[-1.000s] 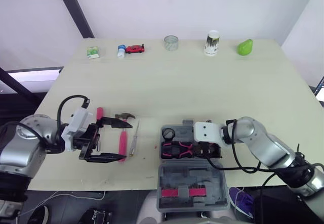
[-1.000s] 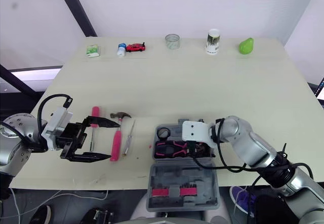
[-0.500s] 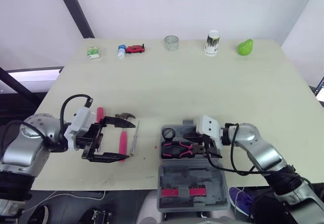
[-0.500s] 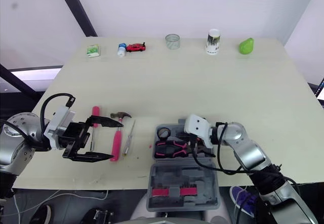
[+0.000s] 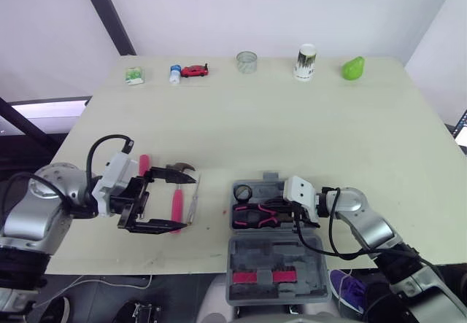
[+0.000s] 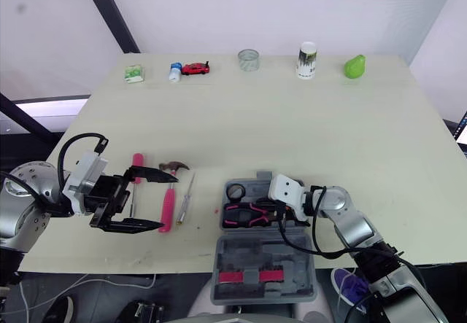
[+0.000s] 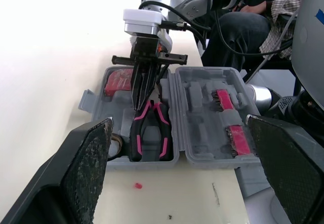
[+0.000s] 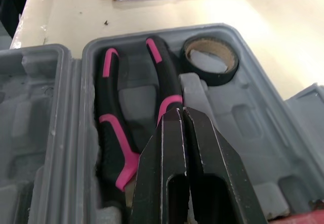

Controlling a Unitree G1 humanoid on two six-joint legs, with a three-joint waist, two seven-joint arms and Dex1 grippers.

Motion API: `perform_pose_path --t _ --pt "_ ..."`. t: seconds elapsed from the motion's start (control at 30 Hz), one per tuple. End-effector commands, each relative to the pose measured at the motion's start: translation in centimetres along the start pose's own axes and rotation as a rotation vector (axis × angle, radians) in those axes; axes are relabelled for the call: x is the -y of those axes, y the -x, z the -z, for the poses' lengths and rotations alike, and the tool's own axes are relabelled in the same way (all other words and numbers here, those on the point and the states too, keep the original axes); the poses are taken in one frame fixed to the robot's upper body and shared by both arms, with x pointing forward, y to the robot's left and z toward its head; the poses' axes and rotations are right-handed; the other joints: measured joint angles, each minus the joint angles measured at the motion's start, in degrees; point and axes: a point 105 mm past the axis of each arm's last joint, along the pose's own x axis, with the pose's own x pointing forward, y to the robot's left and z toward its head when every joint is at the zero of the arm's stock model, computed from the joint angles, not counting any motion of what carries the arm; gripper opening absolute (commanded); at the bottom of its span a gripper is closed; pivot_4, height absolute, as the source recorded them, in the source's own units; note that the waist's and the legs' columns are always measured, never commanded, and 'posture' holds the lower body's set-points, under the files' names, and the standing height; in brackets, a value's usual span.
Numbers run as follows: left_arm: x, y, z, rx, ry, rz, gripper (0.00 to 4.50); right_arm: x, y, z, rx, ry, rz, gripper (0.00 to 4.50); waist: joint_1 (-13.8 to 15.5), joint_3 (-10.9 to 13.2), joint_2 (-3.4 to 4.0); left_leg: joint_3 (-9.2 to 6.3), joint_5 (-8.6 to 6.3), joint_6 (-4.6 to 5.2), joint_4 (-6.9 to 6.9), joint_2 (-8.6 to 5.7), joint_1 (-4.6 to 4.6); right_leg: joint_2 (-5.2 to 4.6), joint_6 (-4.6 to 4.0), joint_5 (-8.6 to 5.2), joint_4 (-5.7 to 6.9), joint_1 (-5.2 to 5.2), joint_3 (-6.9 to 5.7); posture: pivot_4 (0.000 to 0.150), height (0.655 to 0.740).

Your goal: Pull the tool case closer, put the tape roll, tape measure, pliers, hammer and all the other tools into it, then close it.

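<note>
Although the pliers (image 5: pixel 257 216) and tape roll (image 5: pixel 243 192) lie inside the case (image 5: pixel 248 254), the right claw (image 8: pixel 178 114), fingers together above them, could drag the pliers loose. Left of the case, the open left claw (image 5: pixel 187 203) seemingly straddles the hammer (image 5: pixel 176 208), risking a skewed grab.

- The open tool case (image 5: pixel 270 254) sat at the table's (image 5: pixel 292 133) near edge, right before me.
- Pliers (image 5: pixel 255 216) and a tape roll (image 5: pixel 243 192) lay in its rear half, the roll behind the pliers.
- Hammer (image 5: pixel 176 203) and screwdriver (image 5: pixel 194 199) lay side by side on the table, left of the case.
</note>
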Motion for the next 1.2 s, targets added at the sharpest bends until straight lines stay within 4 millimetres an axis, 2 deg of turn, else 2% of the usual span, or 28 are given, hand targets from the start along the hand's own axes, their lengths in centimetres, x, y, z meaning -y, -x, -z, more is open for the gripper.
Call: perform_pose_path --t 0.03,0.13,0.3,0.53,0.6,0.7,0.73,0.77,0.87,0.97,1.07,1.2 --pt "0.4 0.1 -0.9 0.002 -0.046 0.044 4.50 -0.1 0.0 -0.9 0.038 0.026 -0.008 0.11 0.0 0.0 0.00 0.00 0.00 0.00 0.00 0.00 0.00 0.00 0.00 0.00 0.00 0.00 0.00 0.150 0.7400" --pt "0.4 0.1 -0.9 0.001 -0.047 0.044 4.50 -0.1 0.1 0.1 -0.009 0.031 -0.012 0.11 0.0 0.0 0.00 0.00 0.00 0.00 0.00 0.00 0.00 0.00 0.00 0.00 0.00 0.00 0.00 0.150 0.7400" --pt "0.3 0.0 -1.0 0.002 -0.051 0.045 4.50 -0.5 0.2 3.0 -0.121 -0.025 -0.019 0.11 0.0 0.0 -0.02 0.00 0.00 0.00 0.00 -0.01 0.03 0.00 0.00 0.00 0.01 0.02 0.00 0.150 0.7400" --pt "0.4 0.0 -0.9 0.002 -0.051 0.045 4.50 -2.6 0.6 8.6 -0.309 -0.207 -0.076 0.11 0.1 -0.2 -0.21 0.01 0.00 0.00 0.00 0.00 0.30 0.00 0.00 0.00 0.05 0.19 0.02 0.150 0.7400" --pt "0.4 0.0 -1.0 0.003 -0.052 0.046 4.50 -3.4 1.3 11.2 -0.419 -0.185 -0.105 0.11 0.1 -0.3 -0.31 0.00 -0.01 0.00 -0.05 0.01 0.78 0.00 -0.02 -0.01 -0.02 0.69 0.01 0.150 0.7400" --pt "0.5 0.0 -1.0 0.001 -0.050 0.044 4.50 -4.5 2.1 13.5 -0.519 -0.192 -0.147 0.11 0.1 -1.2 -0.40 0.01 -0.02 0.02 -0.29 0.06 1.47 0.00 -0.04 -0.04 -0.27 1.33 0.00 0.150 0.7400" --pt "0.5 0.0 -1.0 0.002 -0.049 0.044 4.50 -4.9 2.3 14.1 -0.551 -0.213 -0.165 0.11 0.1 -1.4 -0.40 0.02 -0.03 0.02 -0.59 0.10 2.21 -0.02 -0.25 -0.17 -0.60 2.03 -0.01 0.150 0.7400" --pt "0.6 0.0 -0.9 0.004 -0.047 0.045 4.50 -5.2 2.5 14.6 -0.583 -0.205 -0.187 0.11 0.1 -1.7 -0.41 0.03 -0.03 0.01 -0.75 0.10 2.31 -0.03 -0.25 -0.18 -0.80 2.14 0.00 0.150 0.7400" --pt "0.6 -0.1 -0.9 0.007 -0.042 0.045 4.50 -5.6 2.5 15.0 -0.610 -0.203 -0.206 0.11 0.2 -2.4 -0.42 0.04 -0.03 -0.01 -0.96 0.11 3.07 -0.11 -0.29 -0.24 -0.99 2.89 0.05 0.150 0.7400" --pt "0.6 -0.2 -0.9 0.010 -0.040 0.043 4.50 -5.1 1.7 14.2 -0.559 -0.197 -0.173 0.11 0.2 -2.6 -0.24 0.04 -0.03 -0.01 -0.98 0.11 3.08 -0.15 -0.31 -0.24 -0.99 2.90 0.06 0.150 0.7400" --pt "0.7 -0.2 -0.8 0.013 -0.036 0.039 4.50 -4.0 0.6 12.1 -0.440 -0.168 -0.118 0.11 0.1 -2.7 -0.22 0.03 -0.03 -0.01 -0.98 0.12 3.07 -0.16 -0.33 -0.23 -0.97 2.87 0.11 0.150 0.7400" --pt "0.5 -0.4 -0.8 0.044 -0.017 0.009 4.50 -0.8 -0.2 7.2 -0.193 -0.098 0.030 0.11 0.0 -2.5 -0.15 0.00 -0.03 -0.01 -1.02 0.14 3.01 -0.40 -0.36 -0.25 -0.97 2.82 0.22 0.150 0.7400"
